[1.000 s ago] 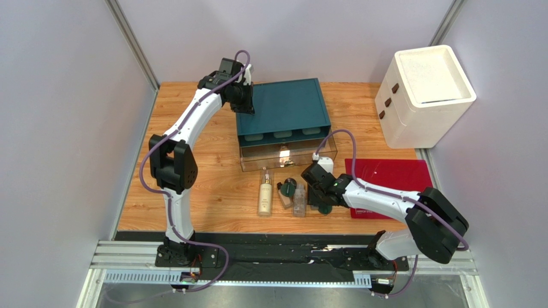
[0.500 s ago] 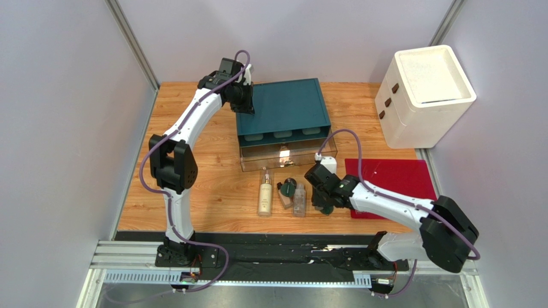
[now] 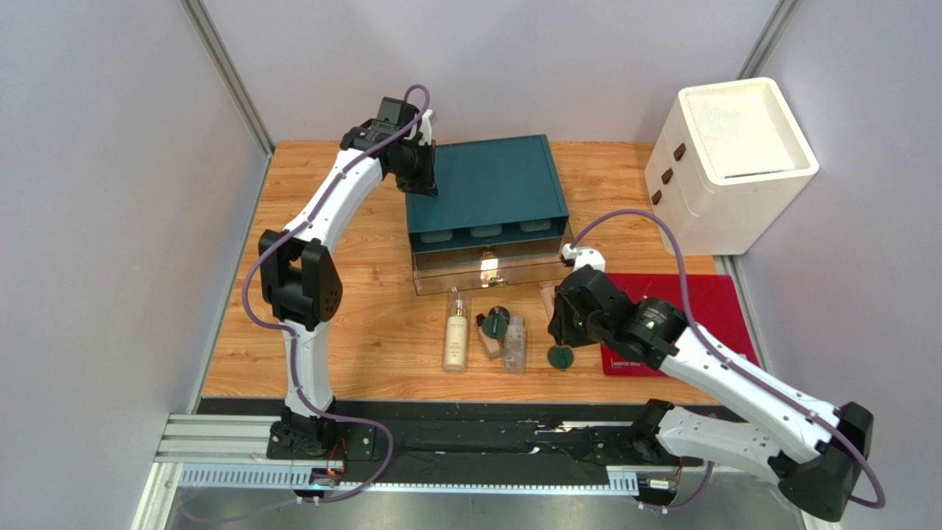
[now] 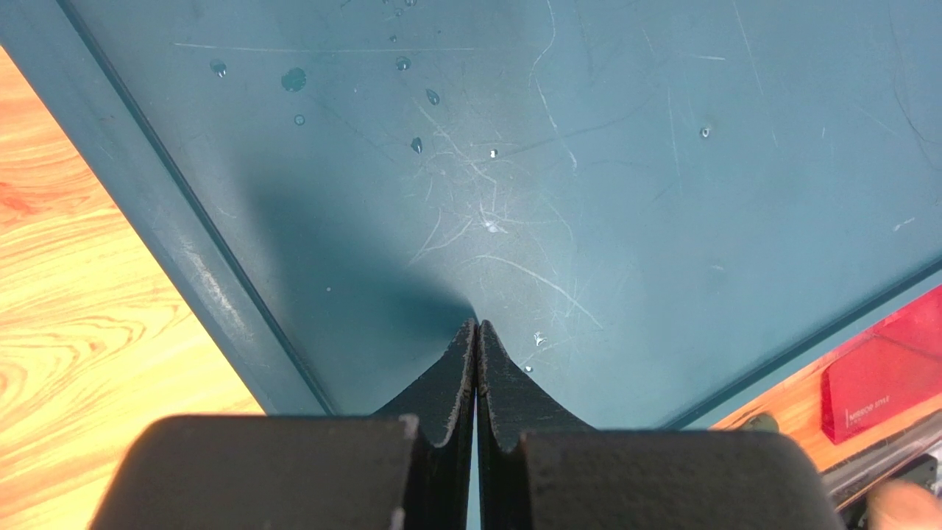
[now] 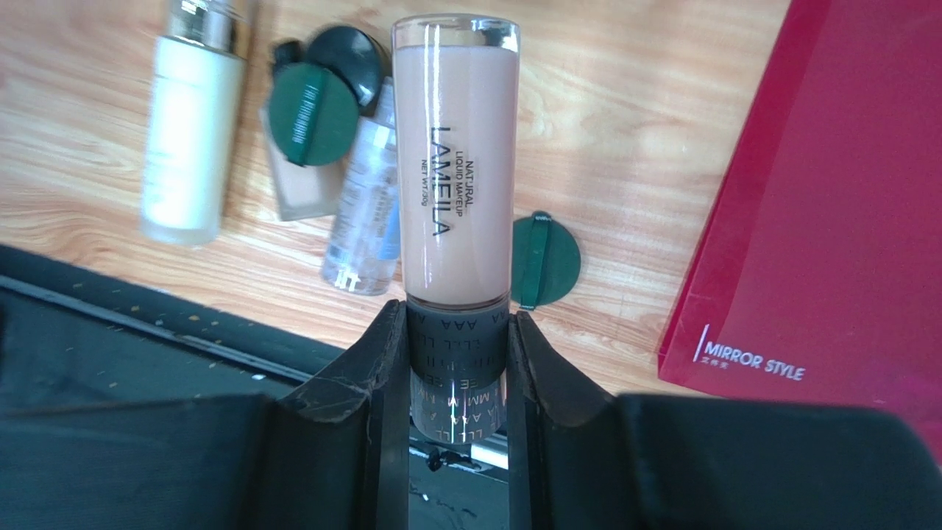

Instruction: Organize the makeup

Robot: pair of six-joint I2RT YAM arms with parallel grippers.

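Observation:
My right gripper (image 5: 456, 320) is shut on the grey cap of a beige liquid-makeup tube (image 5: 456, 155) and holds it above the table, in front of the teal box (image 3: 487, 182). Below it lie a dark green disc (image 5: 544, 260), a cream bottle with a gold cap (image 5: 194, 122), a clear bottle (image 5: 367, 210) and a second green disc (image 5: 313, 113) beside a black jar. In the top view the right gripper (image 3: 556, 313) is above the lone disc (image 3: 561, 357). My left gripper (image 4: 477, 322) is shut and empty, its tips on the teal box's top (image 4: 619, 166).
The teal box's clear drawer (image 3: 492, 268) stands pulled open with a small item inside. A red mat (image 3: 674, 304) lies right of the makeup and shows in the right wrist view (image 5: 840, 221). A white box (image 3: 735, 160) stands at the back right.
My right gripper has risen from the table with the beige tube and moved back and right, uncovering the lone green disc. The left arm has not moved.

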